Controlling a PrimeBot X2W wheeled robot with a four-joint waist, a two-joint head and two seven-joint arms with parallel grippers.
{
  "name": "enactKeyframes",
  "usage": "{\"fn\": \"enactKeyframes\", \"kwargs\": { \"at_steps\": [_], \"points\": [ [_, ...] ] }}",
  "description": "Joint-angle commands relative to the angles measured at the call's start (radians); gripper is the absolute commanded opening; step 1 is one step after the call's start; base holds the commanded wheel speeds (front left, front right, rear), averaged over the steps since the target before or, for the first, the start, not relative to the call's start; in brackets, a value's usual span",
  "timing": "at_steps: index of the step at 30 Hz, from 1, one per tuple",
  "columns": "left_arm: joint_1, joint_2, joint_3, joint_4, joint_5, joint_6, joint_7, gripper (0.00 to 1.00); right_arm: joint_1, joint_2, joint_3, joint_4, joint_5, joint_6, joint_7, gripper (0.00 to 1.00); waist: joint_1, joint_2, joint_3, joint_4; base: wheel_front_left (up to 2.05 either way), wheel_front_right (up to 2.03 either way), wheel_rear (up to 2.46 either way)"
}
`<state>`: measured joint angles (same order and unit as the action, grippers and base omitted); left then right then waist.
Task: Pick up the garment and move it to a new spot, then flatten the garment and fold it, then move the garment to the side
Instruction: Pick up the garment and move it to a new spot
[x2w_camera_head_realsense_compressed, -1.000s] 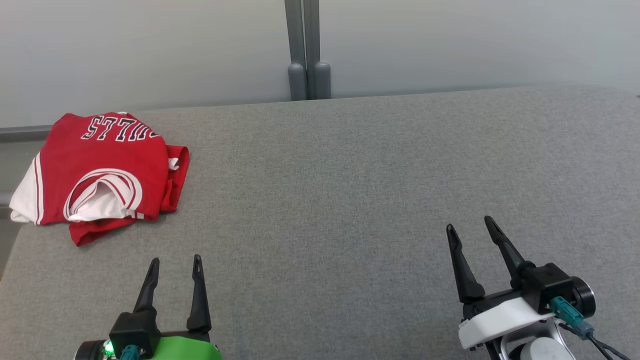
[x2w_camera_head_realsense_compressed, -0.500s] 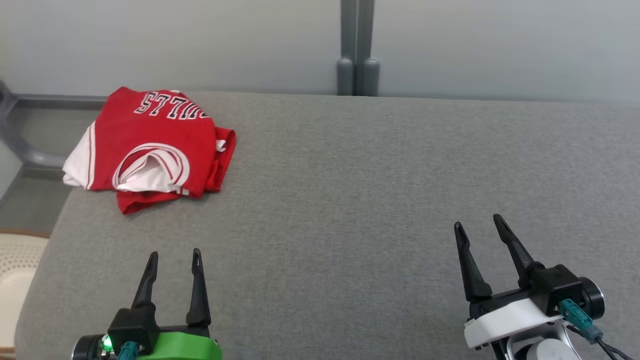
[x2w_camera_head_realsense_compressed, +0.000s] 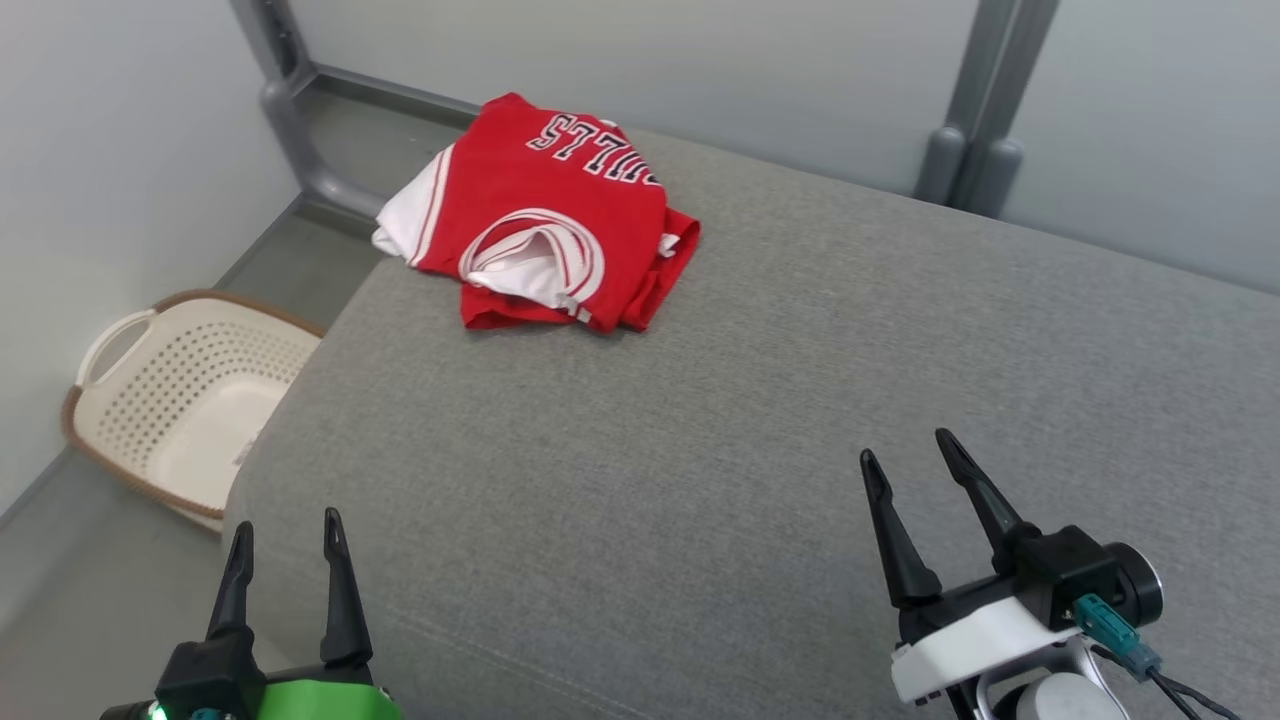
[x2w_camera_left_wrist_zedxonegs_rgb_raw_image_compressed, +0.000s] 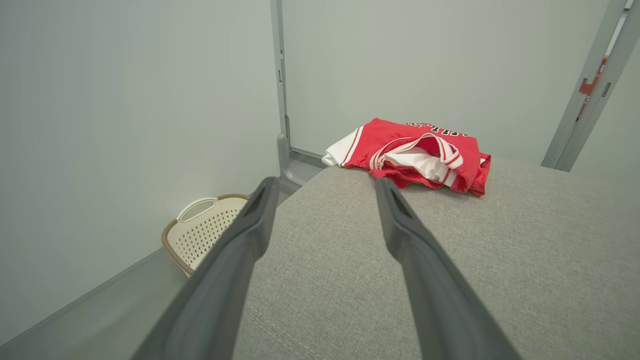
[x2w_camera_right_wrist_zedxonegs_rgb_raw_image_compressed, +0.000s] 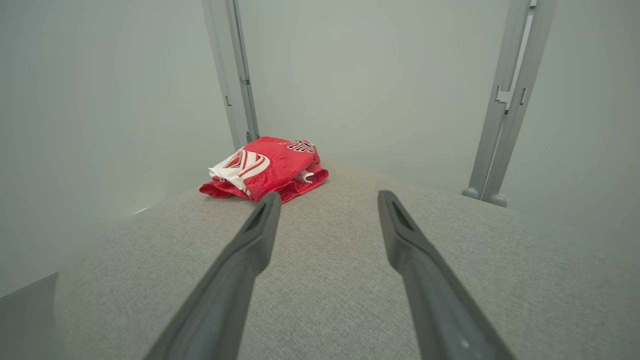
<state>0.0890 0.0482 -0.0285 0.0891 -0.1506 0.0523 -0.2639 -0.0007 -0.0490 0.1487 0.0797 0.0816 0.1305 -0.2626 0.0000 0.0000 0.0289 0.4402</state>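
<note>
Short of the rumpled red-and-white jersey (x2w_camera_head_realsense_compressed: 540, 205) on the grey fabric tabletop (x2w_camera_head_realsense_compressed: 750, 420), left tool (x2w_camera_head_realsense_compressed: 286, 520) and right tool (x2w_camera_head_realsense_compressed: 905, 444) gape empty, so pick-up seemingly needs a reach.

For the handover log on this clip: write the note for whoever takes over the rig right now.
Left claw: open, empty, at the near left corner of the grey padded surface.
Right claw: open, empty, above the near right part.
Garment: a red jersey, lying rumpled at the far left corner, apart from both claws.
Done, by the look of it: nothing yet.
Left: the whole job, picking up, moving, flattening, folding and setting to the side. The heap is loose, with a lower layer sticking out, so flatten it before folding.
A basket stands on the floor to the left.
</note>
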Motion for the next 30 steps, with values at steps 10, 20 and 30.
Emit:
{"fn": "enactKeyframes", "kwargs": {
  "at_steps": [10, 20, 30],
  "points": [
    [0.040, 0.004, 0.020, -0.033, -0.016, 0.012, -0.001, 1.00, -0.035, -0.004, 0.018, 0.016, -0.003, 0.000, -0.004, 1.00, 0.0000, 0.0000, 0.031, 0.097, 0.00, 0.00, 0.00],
    [-0.092, 0.019, 0.057, 0.008, 0.033, -0.046, -0.001, 1.00, -0.037, -0.004, -0.033, -0.018, -0.037, 0.000, -0.004, 1.00, 0.0000, 0.0000, 0.101, 0.038, 0.00, 0.00, 0.00],
    [-0.433, 0.122, 0.019, 0.193, 0.100, -0.127, -0.001, 1.00, -0.130, -0.004, -0.039, -0.042, -0.093, 0.000, -0.004, 1.00, 0.0000, 0.0000, 0.261, -0.083, 0.00, 0.00, 0.00]
  ]
}}
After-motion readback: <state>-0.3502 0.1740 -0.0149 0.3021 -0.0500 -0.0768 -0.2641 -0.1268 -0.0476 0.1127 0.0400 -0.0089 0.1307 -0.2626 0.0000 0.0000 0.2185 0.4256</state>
